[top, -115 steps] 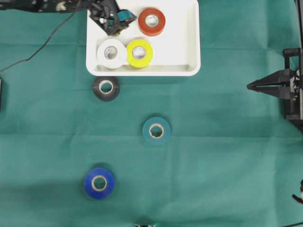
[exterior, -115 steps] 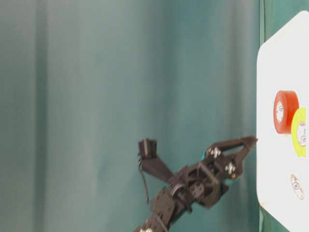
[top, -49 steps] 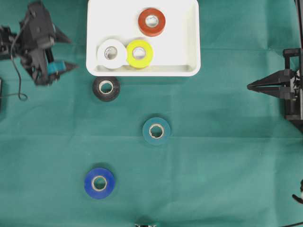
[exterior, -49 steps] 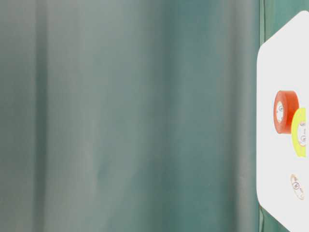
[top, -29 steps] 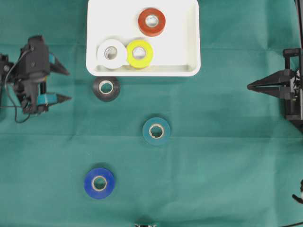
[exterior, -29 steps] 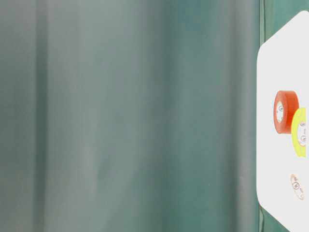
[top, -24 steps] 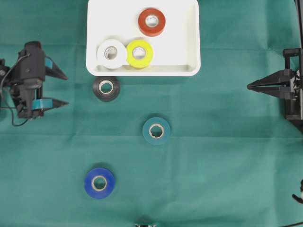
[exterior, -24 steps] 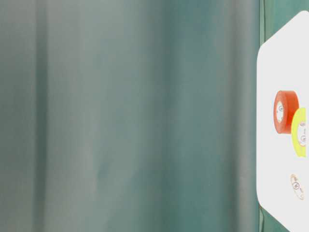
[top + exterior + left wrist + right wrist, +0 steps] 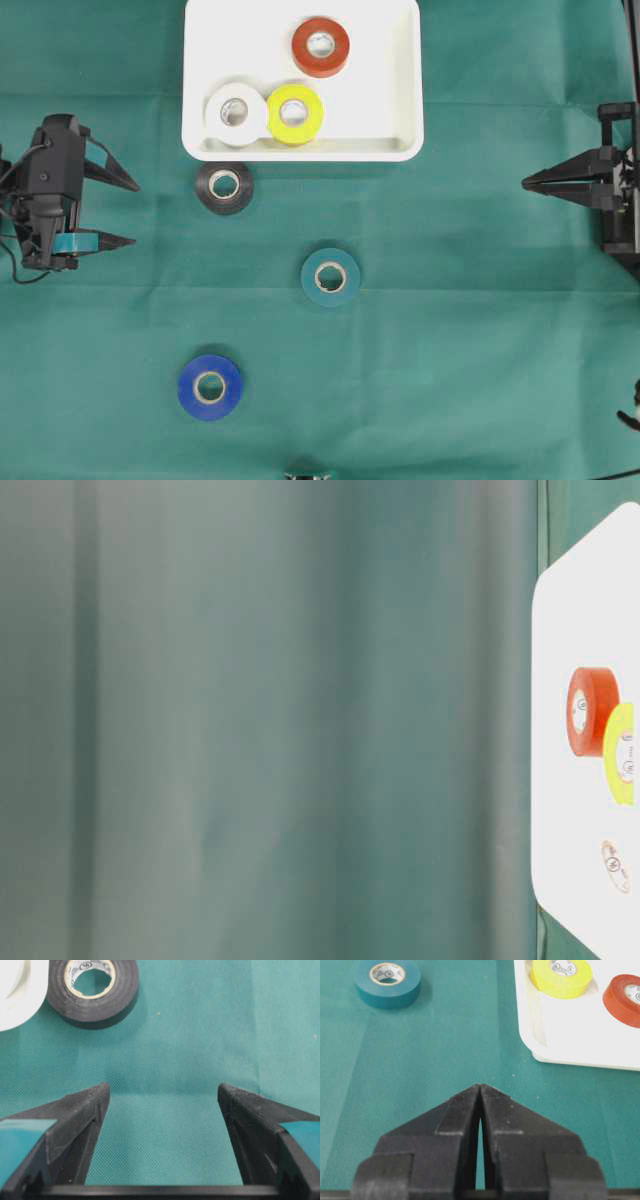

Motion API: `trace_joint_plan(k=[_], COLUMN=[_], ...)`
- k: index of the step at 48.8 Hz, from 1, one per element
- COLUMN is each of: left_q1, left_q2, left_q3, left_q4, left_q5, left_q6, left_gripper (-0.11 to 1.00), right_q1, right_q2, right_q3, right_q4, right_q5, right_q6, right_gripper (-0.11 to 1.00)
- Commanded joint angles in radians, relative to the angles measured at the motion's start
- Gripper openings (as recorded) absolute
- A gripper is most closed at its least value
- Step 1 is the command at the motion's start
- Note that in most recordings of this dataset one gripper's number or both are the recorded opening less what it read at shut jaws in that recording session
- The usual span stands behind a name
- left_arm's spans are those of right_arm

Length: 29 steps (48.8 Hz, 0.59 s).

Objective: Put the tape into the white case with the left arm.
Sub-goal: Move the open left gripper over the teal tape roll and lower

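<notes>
While the white case (image 9: pixel 400 100) lies at the top middle of the overhead view, with its long side running left to right, we see three rolls lying flat inside it: a red roll (image 9: pixel 320 46), a white roll (image 9: pixel 235 112) and a yellow roll (image 9: pixel 295 113); the white and yellow ones touch each other. It is a shallow white tray with rounded corners and a raised rim. Just below its lower left corner, the black tape (image 9: pixel 224 186) lies flat on the green worktop (image 9: pixel 480 330), its hole facing up. The teal tape (image 9: pixel 330 277) sits near the middle and the blue tape (image 9: pixel 210 386) lower left, well apart. The left gripper (image 9: pixel 132 212) is at the left edge, its jaws spread wide and empty, pointing right toward the black tape. The right gripper (image 9: pixel 527 182) is at the right edge, jaws pressed together, holding nothing, pointing left.
</notes>
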Motion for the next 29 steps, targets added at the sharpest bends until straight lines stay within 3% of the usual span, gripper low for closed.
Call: trace_joint_plan(k=[1, 12, 29], left_q1=[-0.006, -0.005, -0.005], left_q2=[0.011, 0.046, 0.244], left_q3=[-0.015, -0.048, -0.218], left_q4=[0.000, 0.000, 0.000], left_q5=[-0.012, -0.028, -0.095], left_q6=[0.002, 0.002, 0.003], left_gripper=[0.87, 0.87, 0.86], right_q1=[0.000, 0.000, -0.002], right_q2=[0.006, 0.006, 0.006], right_q3=[-0.011, -0.011, -0.011], right_q4=[-0.002, -0.002, -0.002], right_q5=[-0.012, -0.012, -0.012], right_q6=[0.002, 0.002, 0.002], right_gripper=[-0.10, -0.10, -0.10])
